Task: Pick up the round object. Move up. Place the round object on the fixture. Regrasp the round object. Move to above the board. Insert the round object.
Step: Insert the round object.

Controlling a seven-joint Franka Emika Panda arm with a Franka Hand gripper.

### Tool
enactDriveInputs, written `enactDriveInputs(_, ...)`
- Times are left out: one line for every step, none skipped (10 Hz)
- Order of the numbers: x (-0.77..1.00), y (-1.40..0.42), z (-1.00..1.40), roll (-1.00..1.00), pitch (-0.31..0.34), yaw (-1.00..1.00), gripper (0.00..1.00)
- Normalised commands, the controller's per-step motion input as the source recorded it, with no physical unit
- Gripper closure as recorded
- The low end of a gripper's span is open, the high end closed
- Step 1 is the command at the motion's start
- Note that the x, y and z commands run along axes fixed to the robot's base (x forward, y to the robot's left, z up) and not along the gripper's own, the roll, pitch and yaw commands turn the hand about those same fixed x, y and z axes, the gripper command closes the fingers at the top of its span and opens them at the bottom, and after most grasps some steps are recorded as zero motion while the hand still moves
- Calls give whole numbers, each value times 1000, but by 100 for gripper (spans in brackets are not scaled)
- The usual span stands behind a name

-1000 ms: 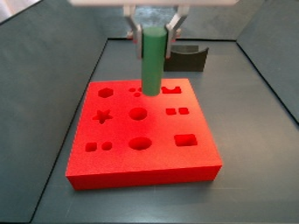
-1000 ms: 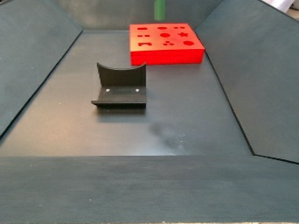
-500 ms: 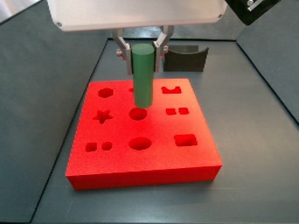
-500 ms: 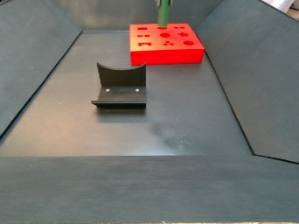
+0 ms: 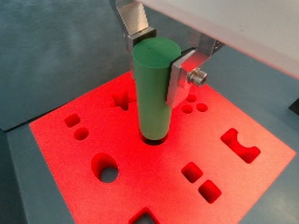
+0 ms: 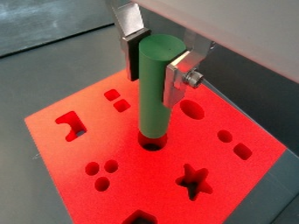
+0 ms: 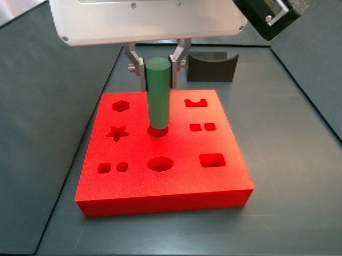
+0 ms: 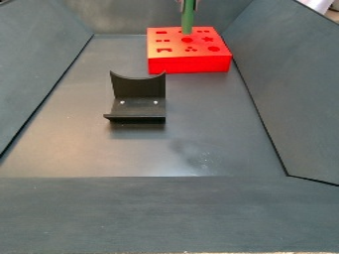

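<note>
The slim matte green cylindrical peg [image 7: 158, 97] is gripped upright near its top by the hand [image 7: 158, 62], whose silver fingers [image 5: 184, 77] are clamped on either side. The peg hangs straight down from the hand, its long axis vertical, with its lower end at the mouth of a round hole in the middle of the thick bright red board [image 7: 163, 190]. The wrist views show the tip centred on that hole [image 6: 152, 140]. Only a side view shows the dark notched fixture [image 8: 134, 97] well apart on the worktop, nearer than the board.

It looks like a robotics lab test cell: a dark walled enclosure [image 8: 54, 89], a fixture [image 8: 135, 97], a red board [image 7: 163, 150] beneath the end effector [image 7: 159, 62].
</note>
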Motion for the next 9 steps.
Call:
enactDriveInputs(0,0,-126,0,-61,17,100)
enactDriveInputs(0,0,-200,0,-79,20,100)
enactDriveInputs(0,0,-249,0,-81,49,100)
enactDriveInputs(0,0,-254,0,-83,69,100)
enactDriveInputs(0,0,-249,0,-86,77,100)
enactDriveInputs(0,0,-211,0,-80,74,100)
enactDriveInputs(0,0,-151,0,-63,74,100)
enactDriveInputs(0,6,-137,0,-63,66,100)
enactDriveInputs(0,3,-131,0,-66,54,100)
